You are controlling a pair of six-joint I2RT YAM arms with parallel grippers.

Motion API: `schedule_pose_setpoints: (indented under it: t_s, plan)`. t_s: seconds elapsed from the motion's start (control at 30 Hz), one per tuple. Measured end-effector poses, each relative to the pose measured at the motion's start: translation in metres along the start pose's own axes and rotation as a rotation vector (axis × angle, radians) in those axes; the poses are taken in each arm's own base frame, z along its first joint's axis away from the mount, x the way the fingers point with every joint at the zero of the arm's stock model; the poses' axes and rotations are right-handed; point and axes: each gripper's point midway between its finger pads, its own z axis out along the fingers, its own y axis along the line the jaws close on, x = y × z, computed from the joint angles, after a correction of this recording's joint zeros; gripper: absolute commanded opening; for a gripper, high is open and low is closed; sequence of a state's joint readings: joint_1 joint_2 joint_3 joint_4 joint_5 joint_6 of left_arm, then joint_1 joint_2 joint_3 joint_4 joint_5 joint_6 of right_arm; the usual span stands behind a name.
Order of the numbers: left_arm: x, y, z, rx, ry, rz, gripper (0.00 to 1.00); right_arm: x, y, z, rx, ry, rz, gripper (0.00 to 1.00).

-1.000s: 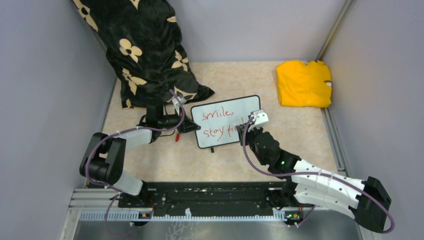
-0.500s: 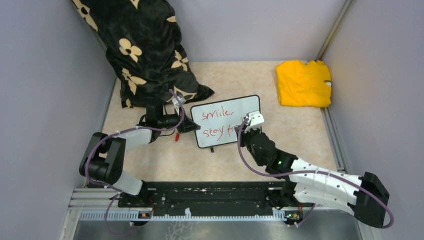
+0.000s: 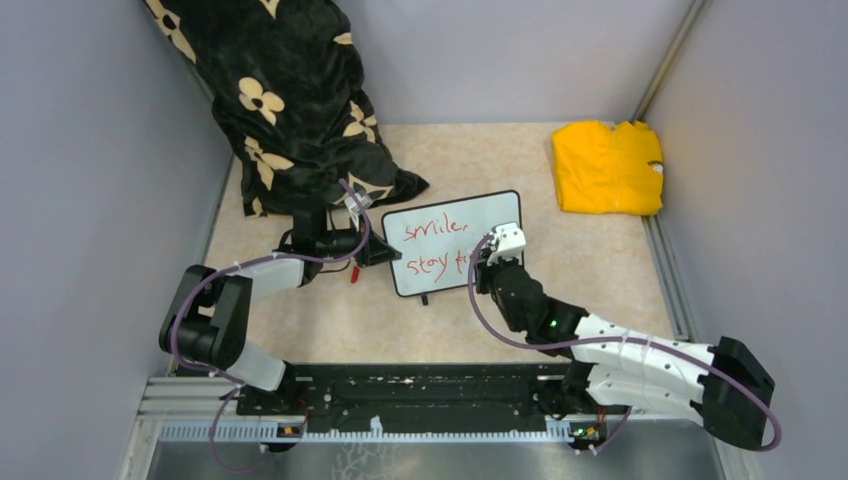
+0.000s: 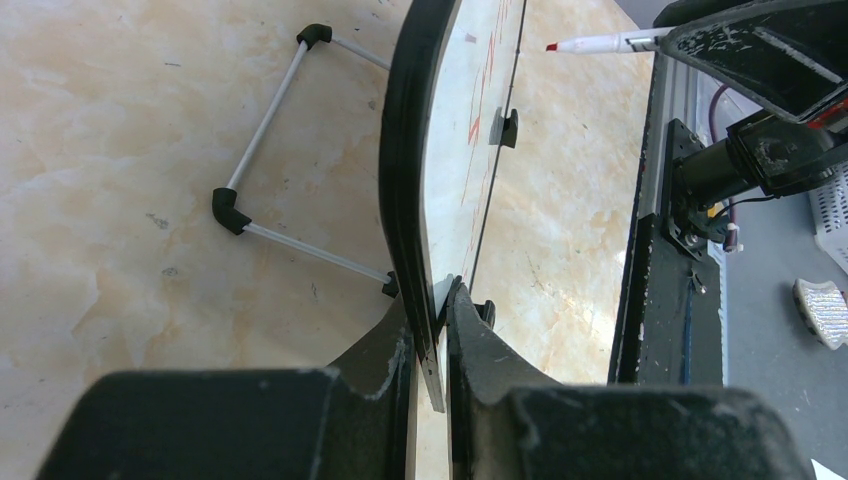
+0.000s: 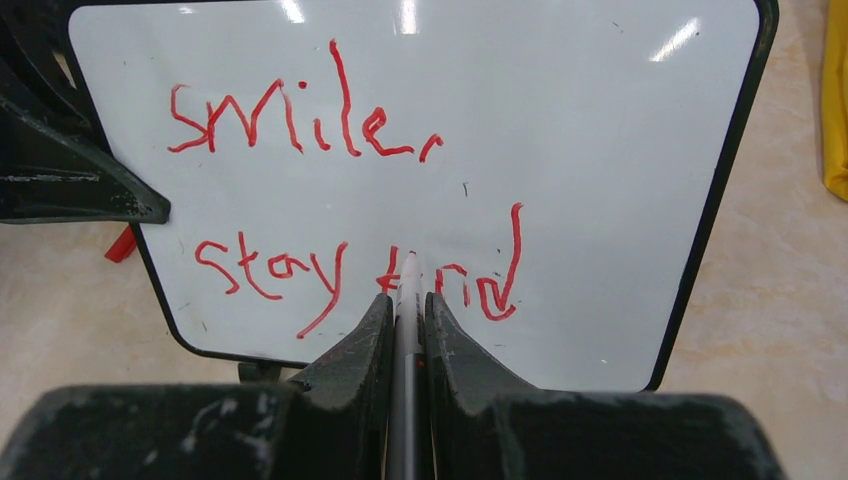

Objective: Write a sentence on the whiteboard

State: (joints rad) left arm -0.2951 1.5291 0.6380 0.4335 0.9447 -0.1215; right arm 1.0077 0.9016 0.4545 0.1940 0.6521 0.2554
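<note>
Left end effector (image 4: 430, 305) clamping whiteboard (image 3: 475, 212) edge, yellow cloth (image 3: 605, 165) well apart

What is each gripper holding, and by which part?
Left gripper clamps the whiteboard by its left edge. Right gripper holds the marker by its barrel.

whiteboard (image 5: 600, 150), red sentence (image 5: 340, 100) "smile, stay kind"

open tabletop (image 3: 590, 265) lies between whiteboard (image 3: 482, 214) and yellow cloth (image 3: 607, 167); black flowered fabric (image 3: 290, 110) blocks the left rear.
</note>
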Motion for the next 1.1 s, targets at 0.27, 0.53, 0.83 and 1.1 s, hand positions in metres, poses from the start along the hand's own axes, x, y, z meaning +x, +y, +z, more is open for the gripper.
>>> schedule_pose_setpoints:
  t_s: [0.27, 0.53, 0.83, 1.1]
  plan:
    - [0.000, 0.000, 0.000, 0.000, 0.002, -0.003, 0.00, 0.006, 0.001, 0.003, 0.008, 0.015, 0.006, 0.00]
    - [0.000, 0.000, 0.000, -0.001, 0.004, -0.004, 0.00, 0.002, 0.001, 0.005, 0.013, -0.001, 0.029, 0.00]
    - [0.000, 0.000, 0.000, 0.000, 0.004, -0.004, 0.00, 0.001, 0.001, 0.007, 0.019, -0.007, 0.042, 0.00]
    - [0.000, 0.000, 0.000, 0.000, 0.004, -0.004, 0.00, 0.003, -0.005, 0.012, 0.041, -0.001, 0.047, 0.00]
